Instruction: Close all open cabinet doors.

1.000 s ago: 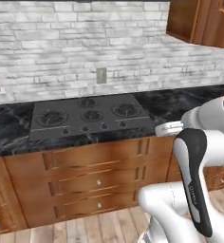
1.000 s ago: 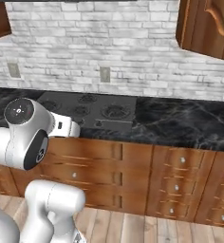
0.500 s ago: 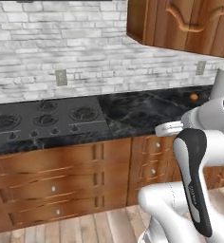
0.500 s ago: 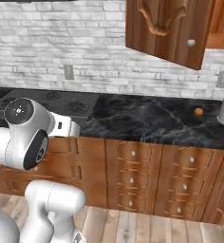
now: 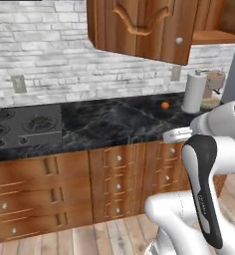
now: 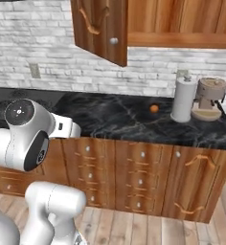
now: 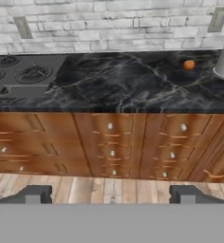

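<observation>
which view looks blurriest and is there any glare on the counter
Hand view is softest, drawer fronts smeared; left base view keeps the open cabinet door fairly crisp; right base view shows the black counter with pale veining, no glare, lighting flat and even.

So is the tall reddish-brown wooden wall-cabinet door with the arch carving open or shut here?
Open. The reddish-brown arched cabinet door swings out over the black marble counter, exposing the wooden cabinet interior beside it.

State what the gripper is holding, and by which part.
Nothing is held. The gripper is open, its fingertips wide apart with only floor and drawer fronts beyond.
</observation>
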Robot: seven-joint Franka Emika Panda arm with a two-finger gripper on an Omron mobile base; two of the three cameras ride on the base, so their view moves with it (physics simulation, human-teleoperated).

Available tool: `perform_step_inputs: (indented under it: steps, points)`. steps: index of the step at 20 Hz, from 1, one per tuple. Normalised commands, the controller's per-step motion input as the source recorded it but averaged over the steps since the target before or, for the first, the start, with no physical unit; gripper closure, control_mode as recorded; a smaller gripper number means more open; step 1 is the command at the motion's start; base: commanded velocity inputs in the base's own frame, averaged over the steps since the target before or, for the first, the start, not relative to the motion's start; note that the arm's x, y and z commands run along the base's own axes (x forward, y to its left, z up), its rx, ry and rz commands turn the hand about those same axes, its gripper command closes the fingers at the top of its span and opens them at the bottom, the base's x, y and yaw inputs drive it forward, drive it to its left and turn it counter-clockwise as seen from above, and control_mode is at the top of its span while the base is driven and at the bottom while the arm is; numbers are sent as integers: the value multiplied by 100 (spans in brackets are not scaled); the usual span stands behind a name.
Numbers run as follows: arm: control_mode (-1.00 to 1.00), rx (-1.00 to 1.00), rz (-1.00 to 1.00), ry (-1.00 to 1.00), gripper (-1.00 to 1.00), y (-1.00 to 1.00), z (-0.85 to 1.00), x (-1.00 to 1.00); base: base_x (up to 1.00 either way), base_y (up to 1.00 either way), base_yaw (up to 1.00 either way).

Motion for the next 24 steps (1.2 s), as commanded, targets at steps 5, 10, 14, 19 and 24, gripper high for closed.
perform_step_inputs:
  steps: [5,10,14,19,24]
  points:
    - [100,0,0,0,-100,0,0,0,-21,-88,0]
    - [100,0,0,0,-100,0,0,0,-9,-81,0]
    - [100,0,0,0,-100,0,0,0,6,-49,0]
    - [100,0,0,0,-100,0,0,0,37,-24,0]
    - [100,0,0,0,-100,0,0,0,48,-34,0]
